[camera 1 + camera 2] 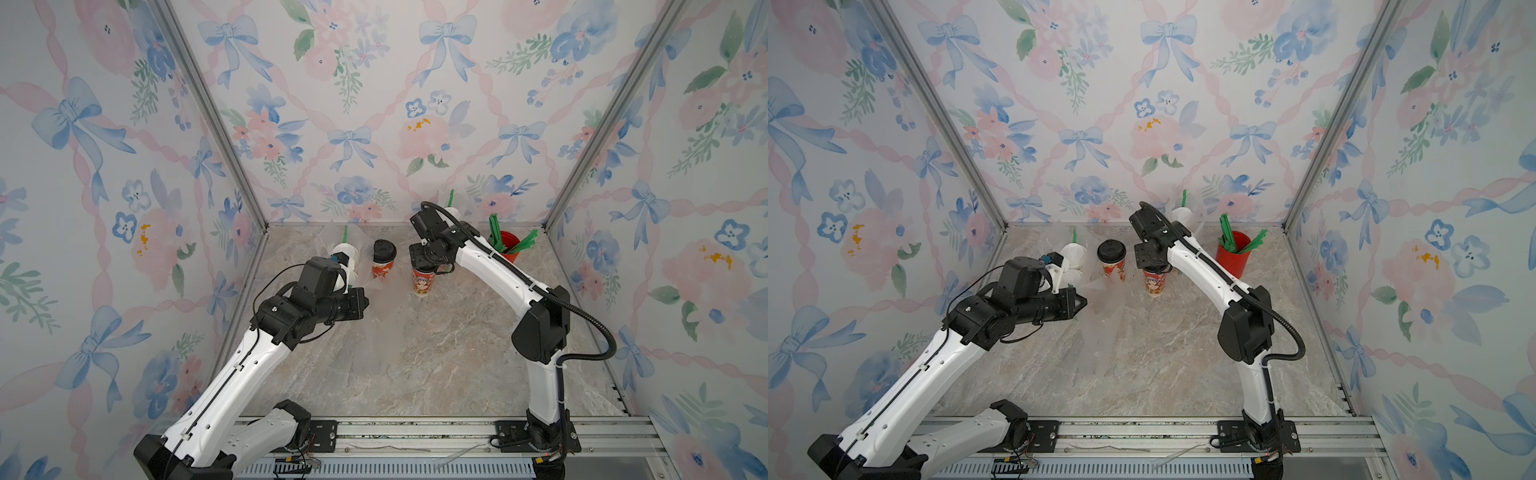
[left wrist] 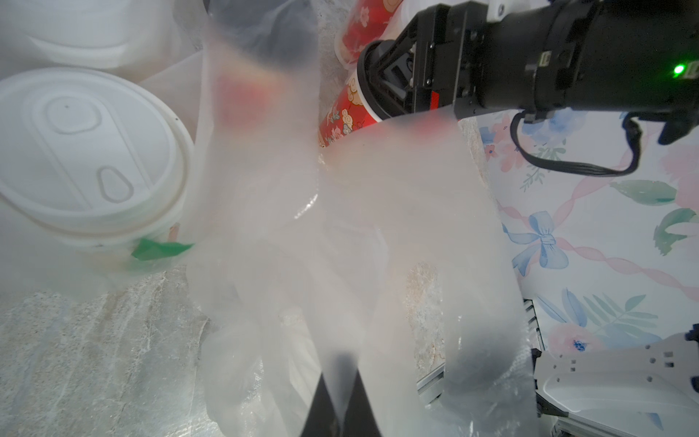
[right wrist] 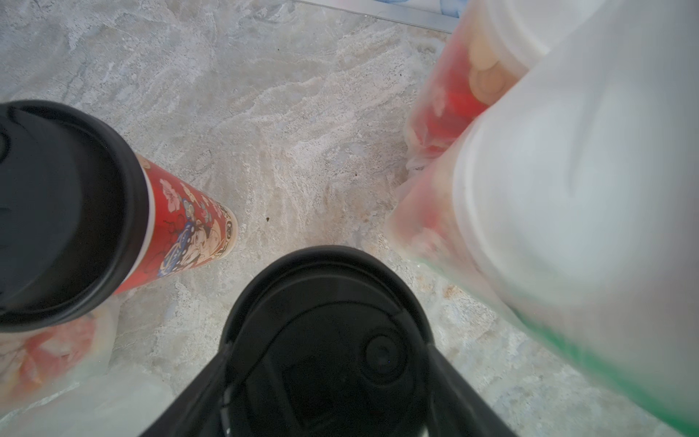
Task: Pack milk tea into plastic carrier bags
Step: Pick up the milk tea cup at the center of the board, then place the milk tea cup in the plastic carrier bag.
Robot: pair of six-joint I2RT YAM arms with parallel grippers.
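The left jaws were closed on a fold of the clear carrier bag (image 2: 340, 246). In the left wrist view their dark fingers (image 2: 321, 412) showed only dimly through the film, which draped across most of that picture and blurred what lay behind. In a top view the clear carrier bag (image 1: 1104, 303) was a faint haze over the worktop (image 1: 1163, 365), its edges hard to trace.

The right jaws stood spread on either side of the lid of a black-lidded cup (image 3: 325, 340). Whether they pressed it could not be told. That black-lidded cup (image 1: 423, 282) stood upright near 12 o'clock, and in both top views the right arm (image 1: 498, 270) covered its lid. A second black-lidded cup (image 1: 383, 257) stood free just beside it at 11 o'clock.

Toward 10 o'clock, white-lidded cups (image 1: 345, 253) sat inside a second carrier bag (image 1: 328, 237), partly behind the left arm (image 1: 232, 374). Another white lid (image 1: 1181, 214) with a green straw (image 1: 1183, 197) peeped from behind the right arm, its cup hidden. The red cup of straws (image 1: 505, 245) stood at 1 o'clock.
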